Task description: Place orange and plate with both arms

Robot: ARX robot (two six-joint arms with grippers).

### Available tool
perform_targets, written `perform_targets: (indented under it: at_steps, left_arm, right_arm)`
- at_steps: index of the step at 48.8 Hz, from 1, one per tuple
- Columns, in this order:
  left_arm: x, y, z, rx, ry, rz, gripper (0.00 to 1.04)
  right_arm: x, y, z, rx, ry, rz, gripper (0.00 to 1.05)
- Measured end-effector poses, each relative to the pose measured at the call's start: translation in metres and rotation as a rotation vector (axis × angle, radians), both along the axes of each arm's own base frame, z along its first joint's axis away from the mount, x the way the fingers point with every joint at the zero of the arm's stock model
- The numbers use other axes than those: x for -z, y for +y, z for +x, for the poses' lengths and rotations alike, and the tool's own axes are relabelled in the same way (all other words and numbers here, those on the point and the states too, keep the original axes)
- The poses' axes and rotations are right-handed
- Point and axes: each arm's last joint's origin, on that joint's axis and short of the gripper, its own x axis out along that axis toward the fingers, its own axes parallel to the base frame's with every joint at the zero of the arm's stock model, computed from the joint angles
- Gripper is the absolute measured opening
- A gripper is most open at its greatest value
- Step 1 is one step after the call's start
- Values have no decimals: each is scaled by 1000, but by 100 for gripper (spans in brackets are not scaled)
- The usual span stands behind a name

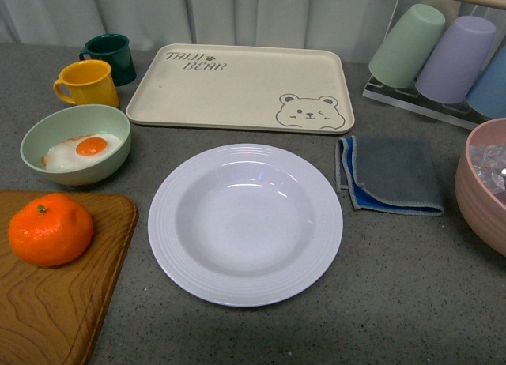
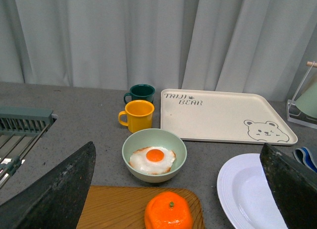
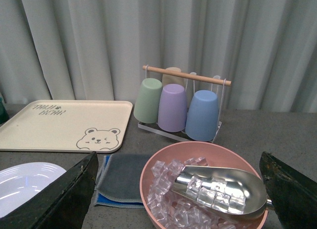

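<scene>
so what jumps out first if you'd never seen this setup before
The bright orange on the wooden board at the near left stands out most. To its right, the big empty white plate fills the centre. At the right edge, a pink bowl holding ice cubes also catches the eye.

A beige bear-printed tray (image 1: 237, 84) lies at the back centre of the grey tabletop (image 1: 411, 286), with a yellow mug (image 1: 88, 84) and a dark green mug (image 1: 112, 57) to its left and, in front of the mugs, a pale green bowl (image 1: 87, 174) holding a fried egg (image 1: 85, 150), next to a wooden board (image 1: 47, 310) at the front left. A folded grey-and-blue cloth (image 1: 391, 175) lies near the tray's right front corner, beside a pink bowl (image 1: 478, 199) containing ice cubes (image 3: 166, 189) and a metal scoop (image 3: 233, 187). Behind the pink bowl, a rack (image 3: 185, 75) carries an inverted green cup (image 3: 148, 100), purple cup (image 3: 173, 107) and blue cup (image 3: 202, 115).
</scene>
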Motion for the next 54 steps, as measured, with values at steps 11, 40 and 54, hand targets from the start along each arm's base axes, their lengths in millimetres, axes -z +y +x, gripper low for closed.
perform_targets:
  at_steps: [11, 40, 54]
  left_arm:
    - [0, 0, 0, 0, 0, 0, 98]
    - [0, 0, 0, 0, 0, 0, 98]
    - [0, 0, 0, 0, 0, 0, 98]
  right_arm:
    - [0, 0, 0, 0, 0, 0, 95]
    - [0, 0, 0, 0, 0, 0, 95]
    - [0, 0, 0, 0, 0, 0, 95]
